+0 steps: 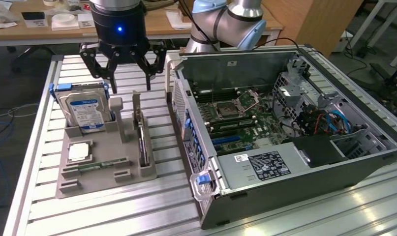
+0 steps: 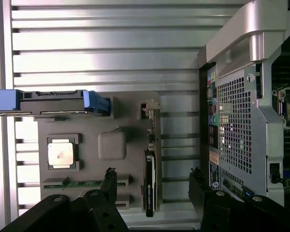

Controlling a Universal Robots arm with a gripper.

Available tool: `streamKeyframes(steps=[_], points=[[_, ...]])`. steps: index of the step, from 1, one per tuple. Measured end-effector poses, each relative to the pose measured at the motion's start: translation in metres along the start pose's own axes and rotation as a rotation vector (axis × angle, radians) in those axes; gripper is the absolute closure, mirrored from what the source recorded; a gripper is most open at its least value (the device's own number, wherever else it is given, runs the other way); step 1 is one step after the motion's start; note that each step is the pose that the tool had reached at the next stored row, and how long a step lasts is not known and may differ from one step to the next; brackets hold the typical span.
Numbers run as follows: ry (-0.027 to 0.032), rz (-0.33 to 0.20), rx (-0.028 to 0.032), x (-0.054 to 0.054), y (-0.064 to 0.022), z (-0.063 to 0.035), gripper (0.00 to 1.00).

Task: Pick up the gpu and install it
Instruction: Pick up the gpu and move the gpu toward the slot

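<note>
— Grey plastic tray (image 1: 96,186) sits nearest on the slatted table (image 1: 119,216), towards the exterior view's left. What's in it?
— At the near end, a narrow memory stick (image 1: 96,166) and a square chip (image 1: 78,151). Along the tray's right side the graphics card (image 1: 142,142) stands on edge in its slot, with its metal bracket at the far end. A hard drive (image 1: 86,112) stands upright at the far left.
— And the gripper (image 1: 131,88)?
— It hangs above the tray's far end, fingers spread wide, holding nothing and touching nothing.
— So which step?
— I'd say the approach to the pick; nothing is lifted. In the wrist view the card's thin top edge lies between the two fingers, so the line-up looks about right.
— What would a grasp ask for?
— My guess: a straight drop, with the fingers straddling that edge and not knocking the bracket or the drive. The open computer case (image 1: 369,167) stands to the right of the tray.
</note>
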State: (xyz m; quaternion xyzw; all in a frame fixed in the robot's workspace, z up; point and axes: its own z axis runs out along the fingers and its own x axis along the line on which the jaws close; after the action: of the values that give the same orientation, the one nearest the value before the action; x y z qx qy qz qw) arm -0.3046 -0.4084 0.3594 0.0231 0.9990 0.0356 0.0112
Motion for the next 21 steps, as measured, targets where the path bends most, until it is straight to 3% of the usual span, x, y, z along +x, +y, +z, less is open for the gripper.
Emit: streamKeyframes(steps=[21], points=[[0.0018, 0.001, -0.0412, 0.0001, -0.0008, 0.0074, 0.29]])
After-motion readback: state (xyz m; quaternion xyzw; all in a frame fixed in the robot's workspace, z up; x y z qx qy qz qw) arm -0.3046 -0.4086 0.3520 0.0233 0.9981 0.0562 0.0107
